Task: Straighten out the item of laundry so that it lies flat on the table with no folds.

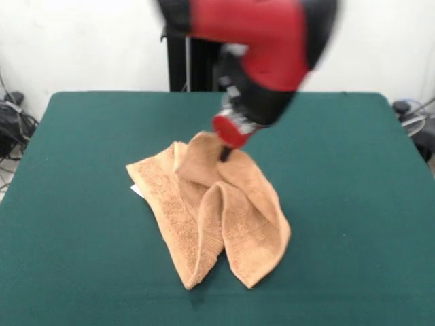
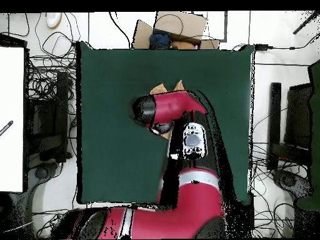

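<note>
The orange-tan towel lies crumpled in the middle of the green table, folded over itself in several long pleats that run toward the front edge. A small white tag pokes out at its left side. My gripper comes down from the red and black arm onto the towel's far top edge, where the cloth rises in a small peak around its tip. In the overhead view the arm covers nearly all of the towel; only two tan corners show beyond it.
The table's green cloth extends wide on all sides of the towel. Cables and dark equipment lie off the table's left edge, more cables off the right. A cardboard box sits beyond the table in the overhead view.
</note>
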Robot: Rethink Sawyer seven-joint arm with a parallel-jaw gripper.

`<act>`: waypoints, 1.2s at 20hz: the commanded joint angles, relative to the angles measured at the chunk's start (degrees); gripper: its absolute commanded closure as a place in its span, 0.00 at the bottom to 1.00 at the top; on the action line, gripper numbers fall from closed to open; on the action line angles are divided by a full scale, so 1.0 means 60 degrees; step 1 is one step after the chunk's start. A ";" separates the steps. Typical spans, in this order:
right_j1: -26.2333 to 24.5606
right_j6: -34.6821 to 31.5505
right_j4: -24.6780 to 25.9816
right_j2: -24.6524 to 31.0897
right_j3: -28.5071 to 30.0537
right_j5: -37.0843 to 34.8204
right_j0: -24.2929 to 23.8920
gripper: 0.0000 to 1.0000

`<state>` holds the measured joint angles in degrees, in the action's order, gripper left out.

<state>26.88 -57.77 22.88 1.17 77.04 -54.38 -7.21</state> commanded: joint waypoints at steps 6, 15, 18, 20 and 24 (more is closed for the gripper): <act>-0.2081 -0.5977 0.0520 -0.1927 -0.2616 -0.1601 0.1952 1.00; -0.2117 -0.5976 0.0403 -0.1750 -0.2211 -0.0558 0.1577 1.00; -0.1871 -0.5908 0.0336 -0.1817 -0.1807 -0.0341 0.1584 1.00; -0.1754 -0.5817 0.0248 -0.1797 -0.1633 -0.0263 0.1571 1.00; -0.1038 -0.5230 -0.0051 -0.1505 -0.0573 0.0266 0.1322 1.00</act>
<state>17.49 -79.61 22.83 -9.04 64.20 -59.24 2.28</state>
